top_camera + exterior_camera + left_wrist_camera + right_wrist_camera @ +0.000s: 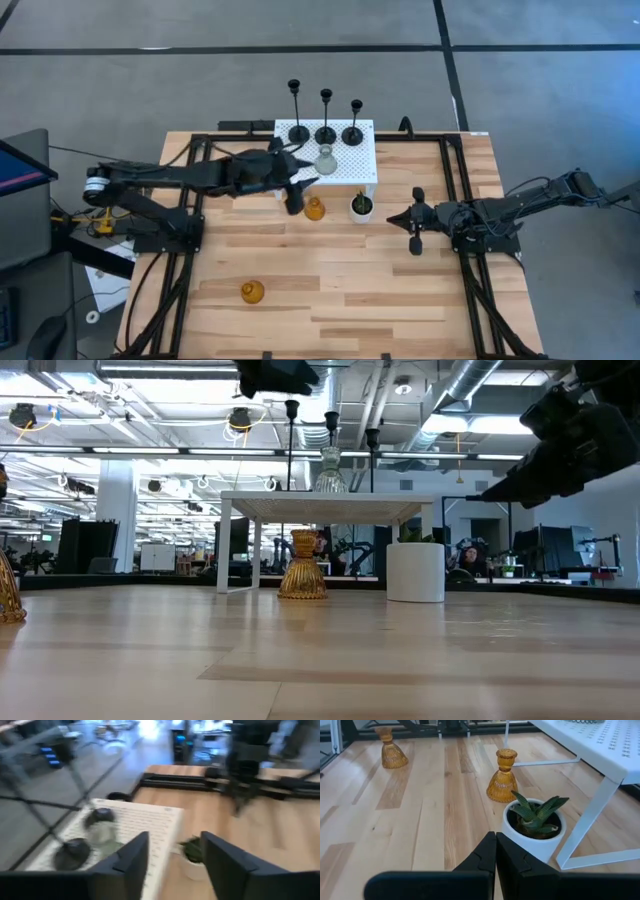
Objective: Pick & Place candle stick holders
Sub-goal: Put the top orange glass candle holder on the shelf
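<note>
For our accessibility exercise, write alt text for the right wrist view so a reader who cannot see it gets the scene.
The right end effector, shut, points at a small white pot with a green plant beside a white perforated stand. Behind the pot stands an amber glass holder; a second amber holder stands farther off on the wooden table.

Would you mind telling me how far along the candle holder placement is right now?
Done: three black holders and the pale glass holder stand on the white perforated stand. In hand: nothing; the left gripper is open and empty beside the stand, above the table. Left: the amber holder by the stand and another amber holder near the table's front. The right gripper waits shut.
</note>
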Action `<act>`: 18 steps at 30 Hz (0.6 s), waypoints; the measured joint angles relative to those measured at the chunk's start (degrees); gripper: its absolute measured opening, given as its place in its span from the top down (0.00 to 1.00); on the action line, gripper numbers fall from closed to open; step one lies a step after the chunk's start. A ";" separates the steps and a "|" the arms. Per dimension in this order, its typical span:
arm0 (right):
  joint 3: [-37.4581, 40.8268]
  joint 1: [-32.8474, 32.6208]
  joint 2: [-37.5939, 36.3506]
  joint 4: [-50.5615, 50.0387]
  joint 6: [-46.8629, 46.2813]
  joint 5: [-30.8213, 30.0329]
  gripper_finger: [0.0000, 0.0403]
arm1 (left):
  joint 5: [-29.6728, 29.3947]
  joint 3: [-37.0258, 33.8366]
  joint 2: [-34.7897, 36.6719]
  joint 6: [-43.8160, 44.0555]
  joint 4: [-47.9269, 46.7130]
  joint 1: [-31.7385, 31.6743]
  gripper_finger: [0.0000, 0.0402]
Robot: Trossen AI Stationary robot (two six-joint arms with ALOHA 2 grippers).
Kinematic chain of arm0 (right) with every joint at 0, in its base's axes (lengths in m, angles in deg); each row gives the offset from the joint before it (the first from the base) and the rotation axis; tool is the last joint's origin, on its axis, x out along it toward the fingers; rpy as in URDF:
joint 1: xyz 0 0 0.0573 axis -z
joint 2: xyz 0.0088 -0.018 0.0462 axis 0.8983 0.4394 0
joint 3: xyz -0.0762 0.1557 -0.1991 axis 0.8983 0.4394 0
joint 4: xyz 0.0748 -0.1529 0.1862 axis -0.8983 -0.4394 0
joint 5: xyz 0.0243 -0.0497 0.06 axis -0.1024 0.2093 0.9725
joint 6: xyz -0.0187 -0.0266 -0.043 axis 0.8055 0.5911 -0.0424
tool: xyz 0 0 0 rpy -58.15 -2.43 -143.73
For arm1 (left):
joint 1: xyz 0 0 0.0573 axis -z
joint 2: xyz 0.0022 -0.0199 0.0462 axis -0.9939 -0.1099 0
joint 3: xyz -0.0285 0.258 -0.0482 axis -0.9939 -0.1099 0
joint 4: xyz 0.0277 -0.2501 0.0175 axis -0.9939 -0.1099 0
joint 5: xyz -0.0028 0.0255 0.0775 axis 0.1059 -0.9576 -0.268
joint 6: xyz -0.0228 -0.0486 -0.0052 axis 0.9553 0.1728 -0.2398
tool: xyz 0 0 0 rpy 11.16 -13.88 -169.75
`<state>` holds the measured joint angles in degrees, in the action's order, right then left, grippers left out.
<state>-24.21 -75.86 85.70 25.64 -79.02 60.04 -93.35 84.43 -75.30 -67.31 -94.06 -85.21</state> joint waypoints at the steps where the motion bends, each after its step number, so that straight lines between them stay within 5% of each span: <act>1: 0.00 0.01 0.00 0.13 0.05 0.01 1.00 | 1.71 -0.50 1.17 0.00 -0.94 0.70 0.60; 9: 0.00 0.02 0.00 1.25 0.24 0.05 1.00 | 8.42 -9.62 9.50 0.85 -1.75 6.77 0.97; 18: -0.50 -0.94 0.59 7.67 -4.47 -0.79 1.00 | 3.96 -20.39 17.84 0.66 -1.20 13.08 0.99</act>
<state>-24.71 -76.79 86.28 33.31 -83.49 59.24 -89.39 64.04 -57.46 -66.65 -95.26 -72.13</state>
